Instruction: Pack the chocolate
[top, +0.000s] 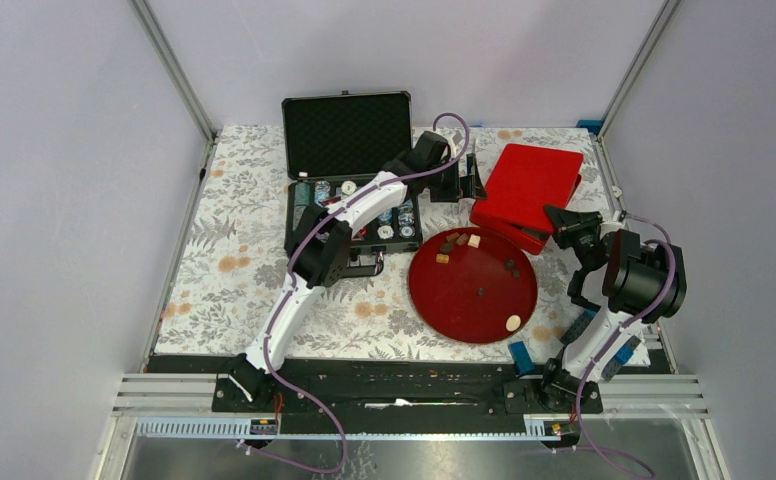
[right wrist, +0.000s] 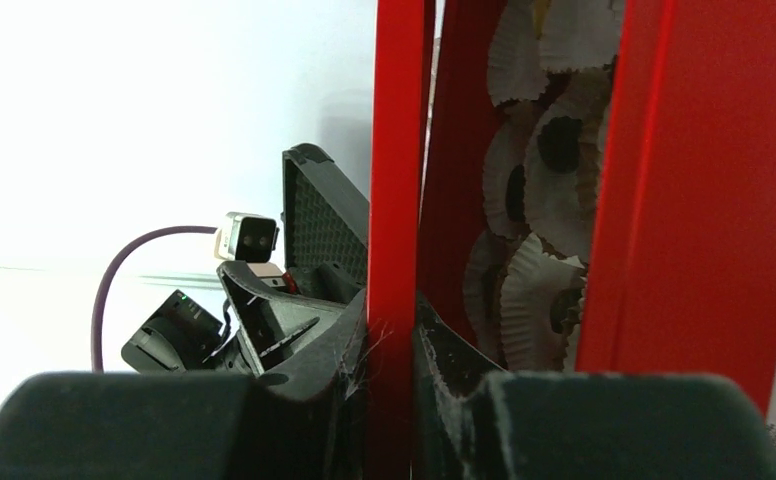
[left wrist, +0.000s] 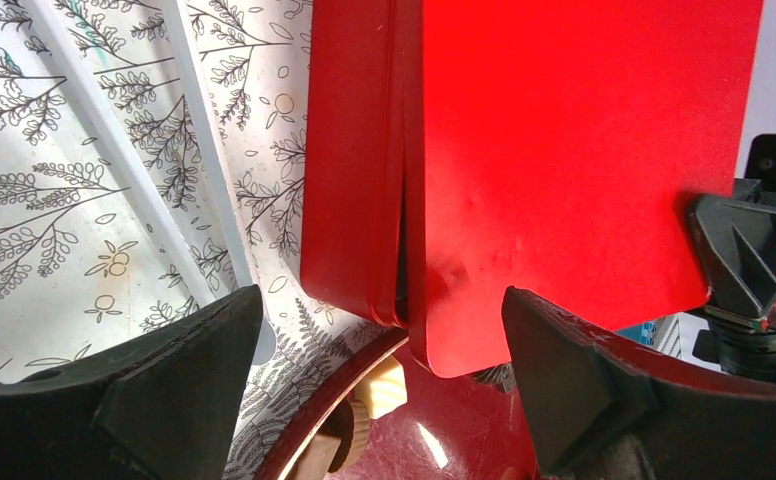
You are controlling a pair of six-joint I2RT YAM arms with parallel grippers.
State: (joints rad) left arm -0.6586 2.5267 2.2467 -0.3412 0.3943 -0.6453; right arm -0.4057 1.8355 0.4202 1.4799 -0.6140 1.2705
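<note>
Several small chocolate pieces (top: 474, 240), dark, tan and cream, lie scattered on a round dark red plate (top: 464, 310). Behind it sits a red box (top: 509, 218) with its lid (top: 529, 172) raised a little. My right gripper (top: 556, 222) is shut on the lid's edge (right wrist: 396, 180). Through the gap, white paper cups (right wrist: 539, 290) show inside the box, some holding dark pieces. My left gripper (top: 469, 180) hangs open near the box's left corner (left wrist: 364, 250), with nothing between its fingers. A cream piece (left wrist: 384, 388) lies by the plate rim (left wrist: 304, 425) below it.
An open black case (top: 347, 135) holding poker chips (top: 364, 215) stands at the back left, under my left arm. Blue toy bricks (top: 519, 355) lie near my right arm's base. The cage's metal posts (top: 174, 65) frame the flowered tabletop (top: 234, 260).
</note>
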